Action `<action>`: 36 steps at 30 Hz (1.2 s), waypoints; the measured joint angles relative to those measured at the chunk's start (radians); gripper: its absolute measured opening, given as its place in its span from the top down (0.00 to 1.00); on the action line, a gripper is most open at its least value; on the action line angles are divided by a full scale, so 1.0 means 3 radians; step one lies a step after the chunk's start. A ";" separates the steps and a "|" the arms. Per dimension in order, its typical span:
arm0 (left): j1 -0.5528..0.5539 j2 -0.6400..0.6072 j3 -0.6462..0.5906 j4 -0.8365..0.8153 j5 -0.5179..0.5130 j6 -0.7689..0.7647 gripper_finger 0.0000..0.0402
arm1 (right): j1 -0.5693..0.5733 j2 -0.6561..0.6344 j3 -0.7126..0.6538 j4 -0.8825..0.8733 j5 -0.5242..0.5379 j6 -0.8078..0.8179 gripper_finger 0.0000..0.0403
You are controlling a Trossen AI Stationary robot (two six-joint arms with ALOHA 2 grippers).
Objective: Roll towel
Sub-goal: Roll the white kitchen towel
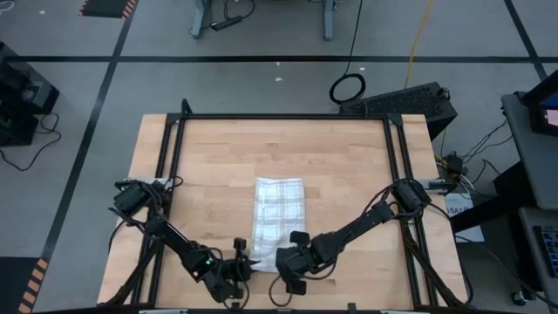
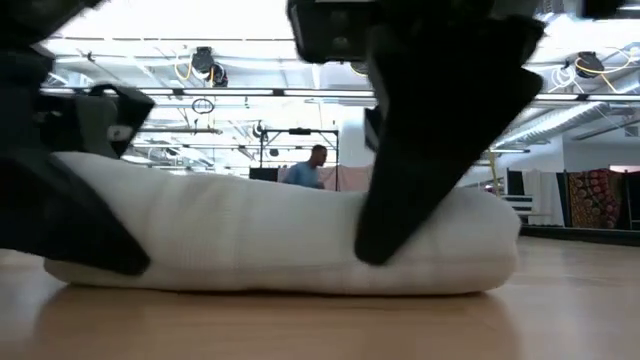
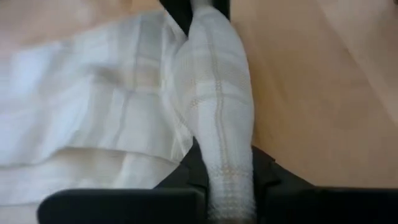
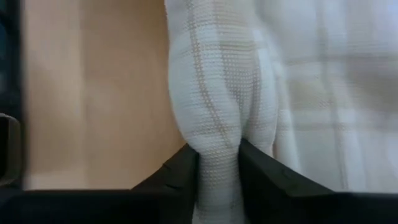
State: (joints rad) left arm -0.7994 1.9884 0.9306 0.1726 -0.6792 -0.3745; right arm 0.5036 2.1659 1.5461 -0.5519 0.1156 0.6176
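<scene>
Both arms reach low to the table's near edge, left hand (image 1: 247,262) and right hand (image 1: 281,264) pinched shut.

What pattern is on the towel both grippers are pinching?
White with a grey-tan plaid grid, on the towel; clearest in the high view.

I see the light wooden table (image 1: 209,166) with its black metal frame filling the middle of the high view. Directly on it lies the white thin cloth towel with a grey-tan plaid grid (image 1: 277,214), a long folded strip running from frame centre down toward the lower edge. In the low view, its near end is a thick white roll (image 2: 280,240) resting on the wood.
</scene>
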 joint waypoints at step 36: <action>0.0089 -0.0229 -0.0006 -0.0351 0.0447 -0.1333 0.87 | 0.0365 -0.0075 -0.0001 -0.0231 0.1087 -0.1029 0.52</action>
State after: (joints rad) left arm -0.7728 1.9198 0.9287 0.0673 -0.5451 -0.7745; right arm 0.6130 2.1433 1.5459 -0.6212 0.4418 0.3090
